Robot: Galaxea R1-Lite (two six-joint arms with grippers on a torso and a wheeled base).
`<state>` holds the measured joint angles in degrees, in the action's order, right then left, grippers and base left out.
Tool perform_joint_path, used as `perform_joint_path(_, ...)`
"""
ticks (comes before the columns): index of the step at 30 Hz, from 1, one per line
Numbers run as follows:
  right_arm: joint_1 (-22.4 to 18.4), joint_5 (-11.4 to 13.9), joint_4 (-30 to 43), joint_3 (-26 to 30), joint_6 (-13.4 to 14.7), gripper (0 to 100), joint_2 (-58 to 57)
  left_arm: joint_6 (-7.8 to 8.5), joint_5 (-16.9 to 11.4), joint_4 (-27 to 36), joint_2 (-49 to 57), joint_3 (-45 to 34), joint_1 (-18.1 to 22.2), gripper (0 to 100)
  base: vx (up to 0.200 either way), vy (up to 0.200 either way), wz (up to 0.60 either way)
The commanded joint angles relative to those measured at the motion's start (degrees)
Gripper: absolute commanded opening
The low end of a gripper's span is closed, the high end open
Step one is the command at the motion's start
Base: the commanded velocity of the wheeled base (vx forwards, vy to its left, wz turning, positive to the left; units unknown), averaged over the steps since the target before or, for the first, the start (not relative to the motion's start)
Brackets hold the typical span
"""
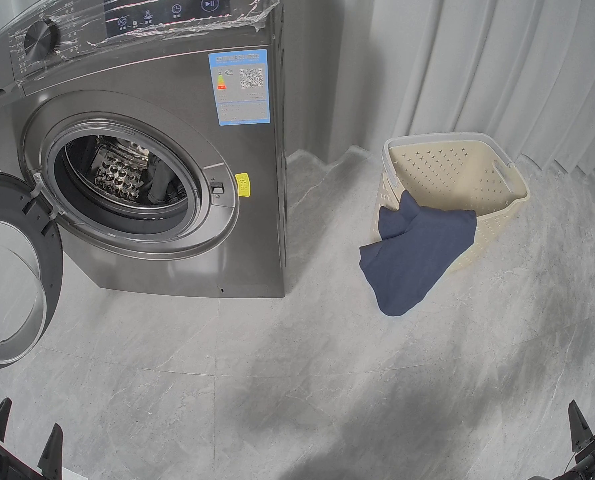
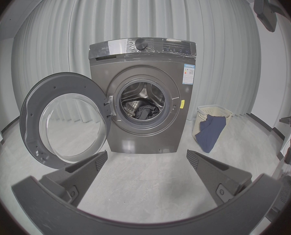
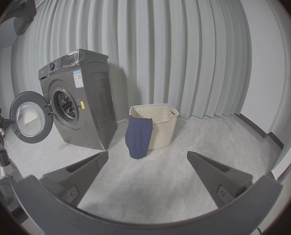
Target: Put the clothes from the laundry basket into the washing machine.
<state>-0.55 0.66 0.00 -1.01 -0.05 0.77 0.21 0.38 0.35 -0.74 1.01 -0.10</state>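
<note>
A grey front-loading washing machine (image 1: pixel 244 188) stands on the pale stone floor (image 1: pixel 311 381) at the far left, in front of a white curtain (image 1: pixel 477 55). Its round door (image 1: pixel 47 255) is swung fully open to the left, leaving the drum (image 1: pixel 114 168) exposed. Some dark clothes (image 2: pixel 145 111) lie at the bottom of the drum.

To the right of the machine, and apart from it, sits a cream laundry basket (image 1: pixel 504 211) with perforated walls. A navy cloth (image 1: pixel 414 255) is draped over the basket's near-left rim. A small part lies inside, and most of it hangs down the outer wall toward the floor. Its lower end touches the floor.

The left end effector (image 1: pixel 27 428) sits low at the near left, well short of the machine, with its fingers spread wide and nothing between them. The right end effector (image 1: pixel 594 401) sits at the near right, well apart from the basket, and it too is spread wide and empty.
</note>
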Motion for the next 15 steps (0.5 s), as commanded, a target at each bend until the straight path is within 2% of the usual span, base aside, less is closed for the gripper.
perform_joint_path(1,0.02,0.04,0.00,1.01,-0.04,100,-0.15,-0.56,-0.20,0.00,0.66,-1.01,0.01,100,0.000,-0.200,0.00)
perform_joint_path(3,0.02,0.04,0.00,1.01,-0.04,100,-0.15,-0.73,-0.29,0.00,0.66,-0.92,-0.08,100,0.000,-0.200,0.00)
perform_joint_path(7,0.02,-0.04,0.00,1.01,-0.04,100,-0.15,-0.65,-0.47,0.00,0.66,-0.92,-0.08,100,0.000,0.000,0.00)
perform_joint_path(10,0.02,0.04,0.00,1.01,-0.04,100,-0.15,-1.26,-0.29,0.00,0.66,-0.92,-0.08,100,0.000,0.000,0.00)
perform_joint_path(15,0.02,0.04,0.00,1.01,-0.04,100,-0.15,-1.53,-0.29,0.00,0.66,-0.92,-0.08,100,0.200,0.000,0.00)
